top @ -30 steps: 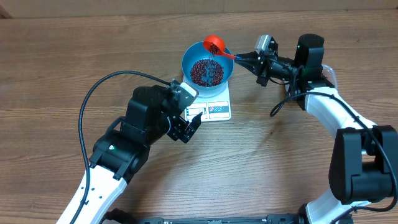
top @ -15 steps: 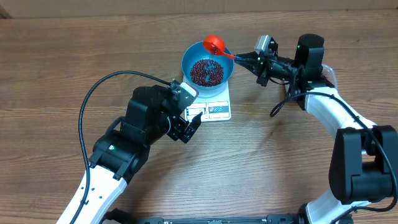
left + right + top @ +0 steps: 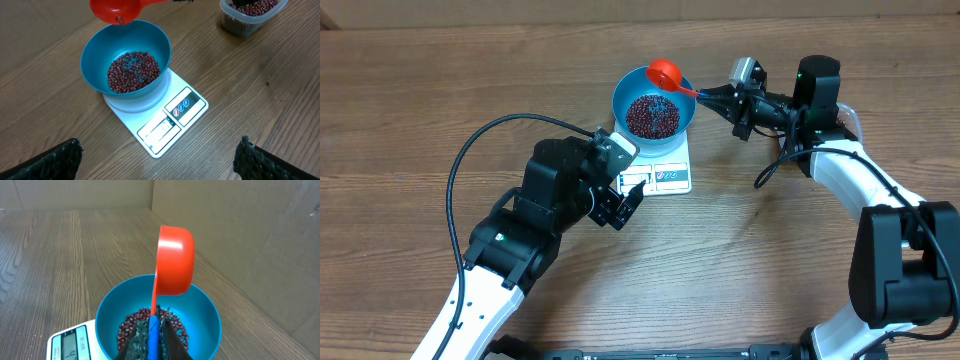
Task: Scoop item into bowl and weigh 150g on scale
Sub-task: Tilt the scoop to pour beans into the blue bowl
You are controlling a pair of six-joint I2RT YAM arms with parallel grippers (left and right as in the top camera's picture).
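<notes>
My right end effector clamps the measuring scoop handle | scoop tipped over bowl far rim | left end effector spread wide

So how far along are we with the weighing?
Done: bowl sits on the scale with beans heaped inside. In hand: right gripper holds the red scoop tipped sideways above the bowl. Remaining: the display is unreadable, so more scoops may be needed; left gripper hangs open.

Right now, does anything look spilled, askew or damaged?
Nothing stands out. The beans lie inside the bowl, which sits on the scale. The scoop is tipped over the bowl's rim, as pouring would need. No clear spill on the table.
</notes>
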